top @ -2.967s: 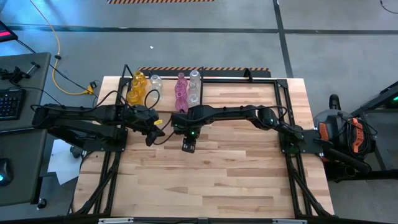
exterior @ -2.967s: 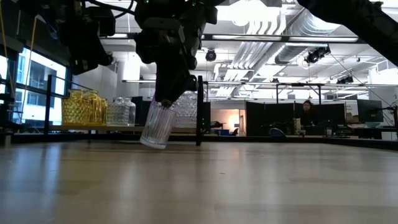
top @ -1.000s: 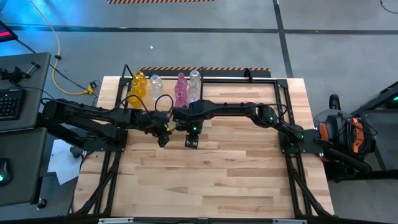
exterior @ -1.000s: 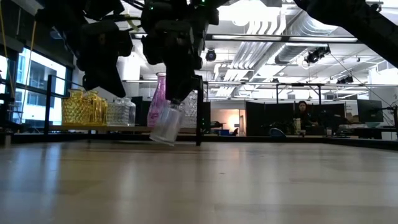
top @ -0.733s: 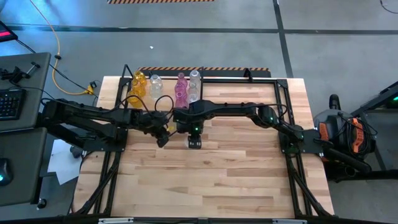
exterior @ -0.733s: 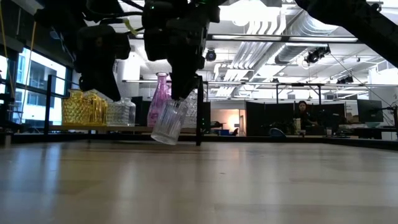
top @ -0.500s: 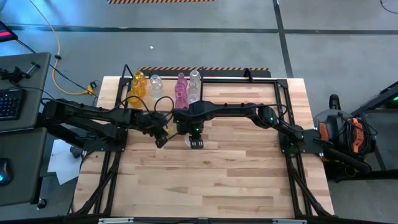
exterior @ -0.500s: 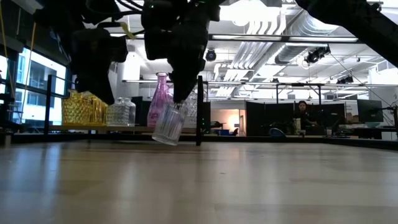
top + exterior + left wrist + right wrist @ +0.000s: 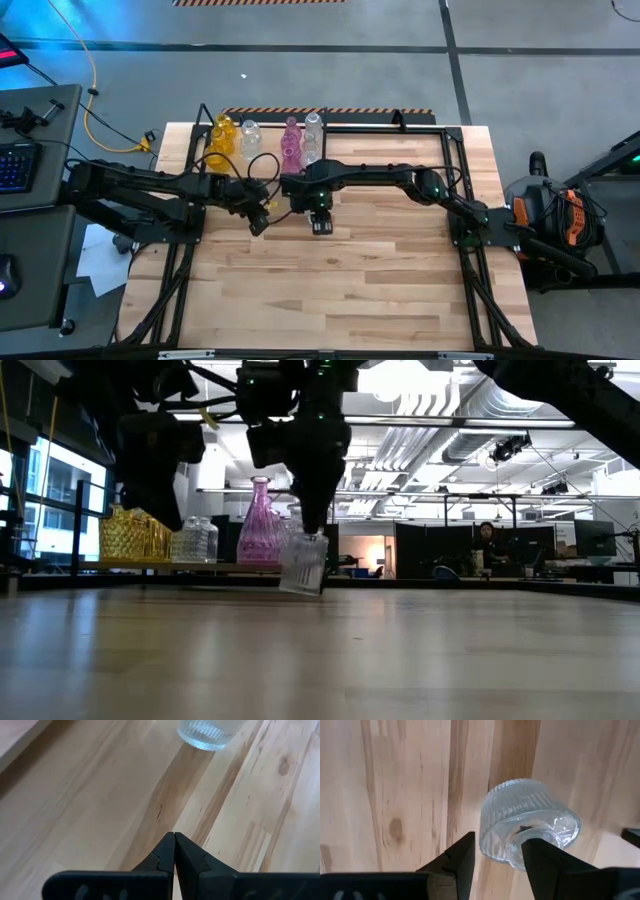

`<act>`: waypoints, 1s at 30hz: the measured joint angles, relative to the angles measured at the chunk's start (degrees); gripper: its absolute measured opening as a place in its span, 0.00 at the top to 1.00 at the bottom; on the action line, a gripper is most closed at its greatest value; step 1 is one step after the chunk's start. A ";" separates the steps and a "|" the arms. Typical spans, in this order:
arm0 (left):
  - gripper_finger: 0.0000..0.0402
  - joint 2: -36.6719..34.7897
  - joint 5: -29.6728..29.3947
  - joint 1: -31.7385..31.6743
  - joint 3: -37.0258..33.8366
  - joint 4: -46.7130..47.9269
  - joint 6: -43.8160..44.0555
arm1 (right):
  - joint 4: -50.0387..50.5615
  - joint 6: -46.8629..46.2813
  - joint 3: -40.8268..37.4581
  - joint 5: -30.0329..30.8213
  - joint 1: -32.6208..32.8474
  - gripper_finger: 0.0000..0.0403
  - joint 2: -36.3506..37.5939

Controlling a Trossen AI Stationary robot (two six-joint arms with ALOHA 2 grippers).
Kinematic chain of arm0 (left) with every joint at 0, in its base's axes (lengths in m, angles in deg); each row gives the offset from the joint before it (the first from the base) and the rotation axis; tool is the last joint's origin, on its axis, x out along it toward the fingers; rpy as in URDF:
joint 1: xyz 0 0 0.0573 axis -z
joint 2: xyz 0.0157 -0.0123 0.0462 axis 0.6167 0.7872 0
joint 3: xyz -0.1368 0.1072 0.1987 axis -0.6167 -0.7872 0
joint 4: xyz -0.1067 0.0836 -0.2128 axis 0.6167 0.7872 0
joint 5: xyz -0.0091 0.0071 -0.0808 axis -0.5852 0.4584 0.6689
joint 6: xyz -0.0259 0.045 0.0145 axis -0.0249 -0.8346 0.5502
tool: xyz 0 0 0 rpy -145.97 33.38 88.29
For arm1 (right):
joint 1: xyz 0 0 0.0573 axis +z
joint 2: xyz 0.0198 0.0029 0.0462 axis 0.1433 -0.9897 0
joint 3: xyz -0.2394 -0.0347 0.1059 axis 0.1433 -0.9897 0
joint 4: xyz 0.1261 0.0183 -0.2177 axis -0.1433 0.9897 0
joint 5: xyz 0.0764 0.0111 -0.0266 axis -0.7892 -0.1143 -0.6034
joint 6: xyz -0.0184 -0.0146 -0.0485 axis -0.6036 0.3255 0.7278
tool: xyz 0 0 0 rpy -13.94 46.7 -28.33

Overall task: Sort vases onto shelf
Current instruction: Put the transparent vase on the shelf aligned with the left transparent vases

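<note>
A clear ribbed glass vase (image 9: pixel 303 563) hangs near the middle of the table, with my right gripper (image 9: pixel 321 222) shut on it from above. My left gripper (image 9: pixel 258 226) hovers shut just to its left, holding nothing; its closed fingertips (image 9: pixel 174 836) point down at bare wood, with the vase's base (image 9: pixel 205 732) ahead of them. At the table's far left, the shelf (image 9: pixel 180 567) carries yellow vases (image 9: pixel 220 140), a clear vase (image 9: pixel 250 135), a pink vase (image 9: pixel 291 145) and another clear one (image 9: pixel 313 135), all standing on their bases. My right gripper pinches the clear vase's narrow upper end (image 9: pixel 507 857) between its two fingers (image 9: pixel 462 857), which come from above and point down. The vase hangs below them almost upright. Its base (image 9: pixel 301 590) is close over the tabletop; whether it touches, I cannot tell.
The shelf's black upright divider (image 9: pixel 321 540) stands right behind the held vase in the low view. Black frame rods (image 9: pixel 445 150) run along the table's far and right sides. Bare butcher-block tabletop (image 9: pixel 350 290) fills the near half.
My right gripper has shifted a little toward the table's right edge and rolled at the wrist. The clear vase, which hung tilted with its base swung left, now hangs nearly upright.
</note>
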 joint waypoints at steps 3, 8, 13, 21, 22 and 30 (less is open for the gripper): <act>1.00 0.00 0.46 -0.84 0.00 -0.01 -0.45 | 1.35 1.49 0.00 0.20 -0.08 0.65 0.01; 1.00 0.00 1.34 -2.22 0.00 -0.10 -1.53 | 1.37 5.24 0.59 0.01 0.45 0.65 0.06; 1.00 0.00 2.63 -3.29 0.00 -0.08 -1.92 | 1.56 7.70 0.59 0.08 1.43 0.65 0.06; 1.00 0.00 2.66 -3.38 0.00 -0.15 -2.12 | 1.11 7.22 0.59 -3.50 1.11 0.58 0.06; 1.00 0.00 2.66 -3.38 0.00 -0.23 -1.99 | 1.11 7.20 0.59 -3.51 1.11 0.56 0.06; 1.00 0.00 2.64 -3.38 0.00 -0.58 -1.95 | 1.79 6.38 3.39 3.79 2.75 0.48 0.17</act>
